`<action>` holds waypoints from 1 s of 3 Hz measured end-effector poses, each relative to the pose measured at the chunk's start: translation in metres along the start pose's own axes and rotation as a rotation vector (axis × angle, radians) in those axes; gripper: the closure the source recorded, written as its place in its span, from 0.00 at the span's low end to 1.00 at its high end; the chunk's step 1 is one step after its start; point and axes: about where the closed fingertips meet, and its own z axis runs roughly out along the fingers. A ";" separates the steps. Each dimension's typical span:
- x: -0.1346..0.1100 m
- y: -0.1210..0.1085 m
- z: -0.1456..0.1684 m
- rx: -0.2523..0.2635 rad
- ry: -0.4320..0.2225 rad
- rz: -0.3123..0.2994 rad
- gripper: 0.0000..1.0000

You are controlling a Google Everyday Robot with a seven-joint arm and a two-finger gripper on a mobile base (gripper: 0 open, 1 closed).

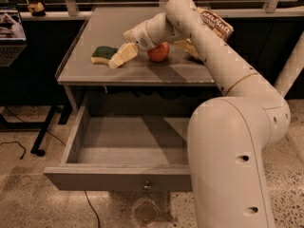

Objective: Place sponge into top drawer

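Note:
The sponge [104, 54], pale yellow with a dark green top, lies flat on the grey table [142, 72] near its left edge. My gripper [119, 57] reaches over the table from the right and sits just to the right of the sponge, its pale fingers [124, 52] pointing down-left at it, close to or touching its right end. The top drawer [128, 148] is pulled out below the table and holds nothing; its small round knob [147, 186] shows on the front.
A red apple [158, 52] sits on the table right behind my wrist. A chip bag [213, 30] lies at the back right, partly hidden by my arm. My arm's large body [232, 165] covers the drawer's right side. A cable runs on the floor at the left.

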 end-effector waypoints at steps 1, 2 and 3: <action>0.000 0.000 0.000 0.000 0.000 0.001 0.00; 0.010 0.000 0.007 0.007 0.024 0.015 0.00; 0.022 0.001 0.011 0.017 0.067 0.032 0.00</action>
